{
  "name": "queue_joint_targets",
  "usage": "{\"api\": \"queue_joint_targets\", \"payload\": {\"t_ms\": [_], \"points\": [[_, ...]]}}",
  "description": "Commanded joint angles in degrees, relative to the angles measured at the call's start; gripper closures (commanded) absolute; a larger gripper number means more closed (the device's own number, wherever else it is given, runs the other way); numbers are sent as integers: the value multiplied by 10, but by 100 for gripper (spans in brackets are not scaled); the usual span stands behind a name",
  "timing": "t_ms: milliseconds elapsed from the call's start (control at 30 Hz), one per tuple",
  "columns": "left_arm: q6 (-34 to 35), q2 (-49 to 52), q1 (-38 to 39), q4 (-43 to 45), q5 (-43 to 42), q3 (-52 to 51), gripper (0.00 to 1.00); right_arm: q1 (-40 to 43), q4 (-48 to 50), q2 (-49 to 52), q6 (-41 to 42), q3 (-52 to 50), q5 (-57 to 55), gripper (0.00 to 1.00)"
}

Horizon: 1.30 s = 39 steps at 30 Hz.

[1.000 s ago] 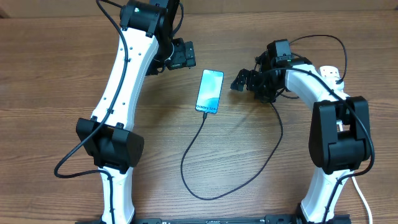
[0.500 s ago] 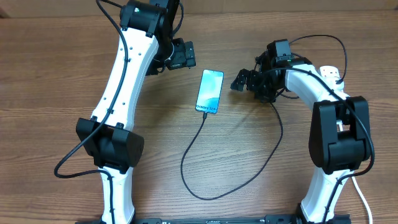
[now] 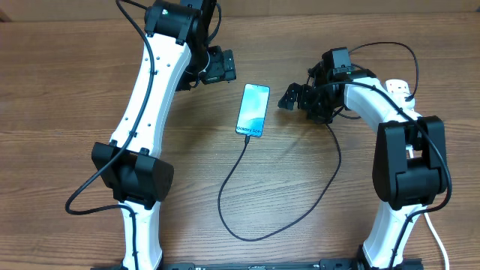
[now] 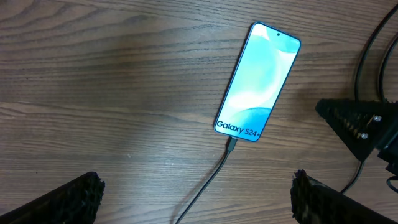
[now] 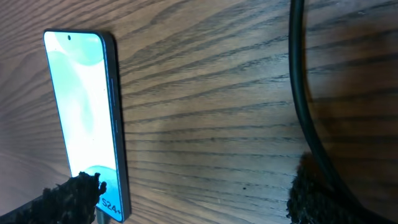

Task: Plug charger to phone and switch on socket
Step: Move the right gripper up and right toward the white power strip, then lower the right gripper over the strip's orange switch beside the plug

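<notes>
**A:** Grippers?

**B:** Left gripper (image 3: 217, 66) is spread wide with nothing in it. Right gripper (image 3: 292, 97) is the same, wide and empty.

**A:** Phone?

**B:** The phone (image 3: 253, 110) lies flat and face up on the table (image 3: 75, 112), between the two grippers and touching neither. In the left wrist view it sits ahead of the left gripper's fingers, closer to the right-hand one. In the right wrist view it's off to the left, its lower end beside that fingertip (image 5: 71, 194).

**A:** Charger?

**B:** The charger's tip (image 4: 231, 145) is in the phone's bottom edge, the end nearest the arm bases. The cable loops away toward the arm bases, then comes back up and runs under the right gripper.

**A:** Socket?

**B:** The socket (image 3: 397, 88) is behind the right gripper, beyond its arm and well away from the left. It's mostly hidden, so I can't tell the switch state or the plug end.

**A:** Any text?

**B:** "Galaxy S24+" in black across the phone's lower end, clear in the left wrist view. The right wrist view only catches "S24". Nothing else is readable.
</notes>
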<state>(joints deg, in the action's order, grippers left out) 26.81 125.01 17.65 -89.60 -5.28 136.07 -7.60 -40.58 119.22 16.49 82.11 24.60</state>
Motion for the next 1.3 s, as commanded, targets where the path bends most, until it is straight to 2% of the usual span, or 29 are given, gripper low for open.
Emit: {"api": "queue_joint_targets", "payload": {"t_ms": [0,167,367,533,567,767,900,1067,1267], "points": [[-10,5,4,1,9,-1,0,0,4,4,-6,-13,68,0],[-11,5,4,1,9,-1,0,1,-21,3,-34,22,183,0],[-10,5,4,1,9,-1,0,2,-82,-27,-48,113,168,0],[-11,5,4,1,9,-1,0,2,-168,-71,-48,217,27,0],[-11,5,4,1,9,-1,0,3,-203,-89,-47,259,-47,0],[-11,5,4,1,9,-1,0,21,-285,-130,-43,362,-281,0],[-11,5,4,1,9,-1,0,62,-305,-147,-24,394,-356,0],[-10,5,4,1,9,-1,0,164,-303,-156,-2,395,-323,0],[-11,5,4,1,9,-1,0,338,-298,-155,-12,393,-120,0]]}}
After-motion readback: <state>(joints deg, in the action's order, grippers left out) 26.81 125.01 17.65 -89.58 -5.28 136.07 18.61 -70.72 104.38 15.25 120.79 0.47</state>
